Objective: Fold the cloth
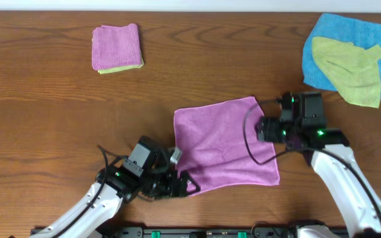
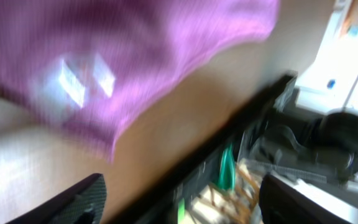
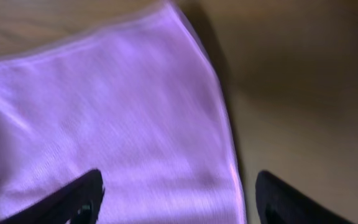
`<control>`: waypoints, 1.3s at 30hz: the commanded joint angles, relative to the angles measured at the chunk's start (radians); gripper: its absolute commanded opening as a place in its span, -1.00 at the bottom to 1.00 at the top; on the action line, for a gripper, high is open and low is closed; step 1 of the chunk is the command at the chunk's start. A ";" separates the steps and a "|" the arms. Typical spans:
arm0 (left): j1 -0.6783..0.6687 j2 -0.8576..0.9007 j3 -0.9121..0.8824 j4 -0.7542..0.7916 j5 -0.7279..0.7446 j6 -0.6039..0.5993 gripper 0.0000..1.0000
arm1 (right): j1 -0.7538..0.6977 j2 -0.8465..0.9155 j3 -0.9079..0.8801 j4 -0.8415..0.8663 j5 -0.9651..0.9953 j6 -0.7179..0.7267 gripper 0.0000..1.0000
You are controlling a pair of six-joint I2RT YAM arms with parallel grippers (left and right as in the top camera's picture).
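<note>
Two grippers, both wide open and holding nothing. The cloth [image 1: 225, 142] lies flat. The left gripper [image 1: 186, 185] is at its near-left corner, the right gripper [image 1: 262, 129] at its far-right edge. Table [image 1: 45, 119] wood borders all four edges.

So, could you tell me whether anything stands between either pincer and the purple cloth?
Nothing visible does. The purple cloth lies spread on the table, the left pincer at its near-left corner and the right pincer at its right edge. The folded pile and the blue cloth lie well away.
</note>
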 commanded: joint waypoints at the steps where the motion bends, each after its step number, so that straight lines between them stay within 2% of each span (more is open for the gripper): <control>1: 0.001 0.006 0.045 0.072 -0.172 0.014 0.72 | -0.009 0.089 0.010 0.105 -0.140 -0.164 0.46; 3: 0.003 0.029 0.051 0.156 -0.232 0.014 0.82 | -0.009 0.154 0.025 0.160 -0.180 -0.176 0.35; 6: 0.003 0.096 0.069 0.237 -0.309 0.011 0.95 | -0.006 0.262 0.076 0.163 -0.221 -0.177 -0.28; 10: 0.003 0.222 0.132 0.304 -0.313 0.032 0.91 | 0.000 0.348 0.161 0.105 -0.220 -0.214 -0.97; 14: 0.003 0.336 0.234 0.301 -0.391 0.107 0.96 | 0.000 0.372 0.189 0.146 -0.206 -0.235 -0.97; 17: 0.004 0.417 0.303 0.302 -0.456 0.115 0.91 | 0.000 0.401 0.190 0.180 -0.205 -0.235 -0.97; 23: 0.021 0.546 0.429 0.298 -0.491 0.143 0.91 | 0.000 0.468 0.190 0.195 -0.205 -0.235 -0.97; 27: 0.040 0.607 0.473 0.303 -0.547 0.156 0.91 | 0.000 0.485 0.190 0.220 -0.205 -0.251 -0.97; 32: 0.047 0.681 0.508 0.316 -0.700 0.174 0.91 | -0.002 0.496 0.190 0.269 -0.161 -0.262 -0.97; 35: 0.047 0.727 0.514 0.340 -0.703 0.173 0.96 | -0.003 0.502 0.190 0.271 -0.126 -0.281 -0.98; 37: 0.047 0.742 0.514 0.344 -0.703 0.166 0.79 | -0.003 0.502 0.190 0.274 -0.114 -0.280 -0.98; 38: 0.047 0.747 0.514 0.344 -0.703 0.161 0.78 | -0.003 0.502 0.190 0.277 -0.108 -0.280 -0.97; 39: 0.047 0.748 0.514 0.344 -0.706 0.161 0.58 | -0.003 0.502 0.190 0.278 -0.107 -0.280 -0.98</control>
